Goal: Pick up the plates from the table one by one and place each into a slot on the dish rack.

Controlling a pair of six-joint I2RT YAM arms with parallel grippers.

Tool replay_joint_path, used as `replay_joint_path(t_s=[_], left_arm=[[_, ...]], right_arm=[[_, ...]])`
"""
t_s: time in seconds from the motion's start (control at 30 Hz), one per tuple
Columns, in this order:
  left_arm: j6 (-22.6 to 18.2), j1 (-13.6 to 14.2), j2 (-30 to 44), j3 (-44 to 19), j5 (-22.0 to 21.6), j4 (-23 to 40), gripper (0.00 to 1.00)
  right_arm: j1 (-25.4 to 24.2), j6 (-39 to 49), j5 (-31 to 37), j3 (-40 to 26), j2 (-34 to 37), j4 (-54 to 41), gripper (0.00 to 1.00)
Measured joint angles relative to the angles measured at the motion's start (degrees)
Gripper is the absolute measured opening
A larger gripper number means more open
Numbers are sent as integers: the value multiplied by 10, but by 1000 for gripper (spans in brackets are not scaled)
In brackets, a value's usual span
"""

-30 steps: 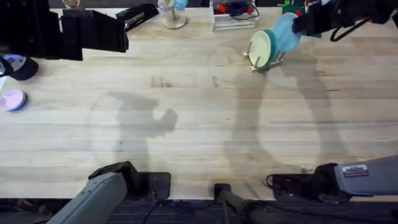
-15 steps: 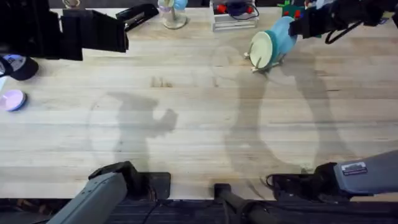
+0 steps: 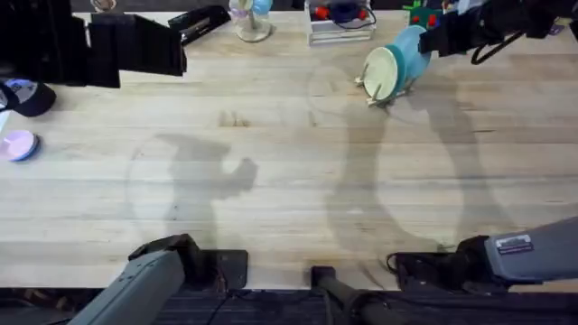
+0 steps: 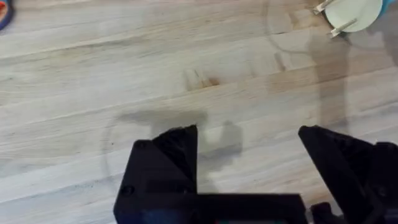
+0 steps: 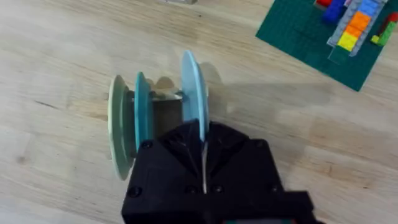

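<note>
The small wooden dish rack (image 3: 372, 92) stands at the back right of the table (image 3: 289, 181). A cream plate (image 3: 379, 71) stands upright in its front slot. In the right wrist view the cream plate (image 5: 117, 134) and a darker teal plate (image 5: 142, 118) sit side by side, with rack pegs (image 5: 165, 94) behind them. My right gripper (image 5: 203, 152) is shut on the rim of the sky-blue plate (image 5: 193, 90), holding it upright one gap beyond the teal plate. Seen from overhead, the right gripper (image 3: 433, 38) holds that sky-blue plate (image 3: 414, 47). My left gripper (image 4: 249, 143) hangs open over bare wood.
A green brick baseplate (image 5: 323, 43) lies just past the rack. A clear tray of toys (image 3: 340, 23) and a small stand (image 3: 251, 25) sit along the back edge. A purple tape roll (image 3: 18, 144) lies far left, with dark equipment (image 3: 108, 45) at the back left.
The right gripper has brought the sky-blue plate slightly down and left, closer in beside the teal plate at the rack. The left arm has not moved.
</note>
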State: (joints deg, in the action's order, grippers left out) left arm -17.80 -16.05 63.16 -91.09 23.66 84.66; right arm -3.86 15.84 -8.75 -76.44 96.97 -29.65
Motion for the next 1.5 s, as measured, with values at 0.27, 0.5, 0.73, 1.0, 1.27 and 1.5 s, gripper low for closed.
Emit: replay_joint_path(t_s=[0.27, 0.5, 0.73, 1.0, 1.27, 1.5], left_arm=[[0, 0, 0, 0, -2, 0, 993], [0, 0, 0, 0, -4, 0, 993], [0, 0, 0, 0, -5, 0, 993], [0, 0, 0, 0, -6, 0, 993], [0, 0, 0, 0, -6, 0, 993], [0, 0, 0, 0, -6, 0, 993]], right_arm=[[0, 0, 0, 0, 0, -7, 29], [0, 0, 0, 0, 0, -12, 29], [0, -1, 0, 0, 0, -20, 181], [0, -2, 0, 0, 0, -20, 247], [0, -2, 0, 0, 0, -21, 260], [0, -2, 0, 0, -10, -22, 289]])
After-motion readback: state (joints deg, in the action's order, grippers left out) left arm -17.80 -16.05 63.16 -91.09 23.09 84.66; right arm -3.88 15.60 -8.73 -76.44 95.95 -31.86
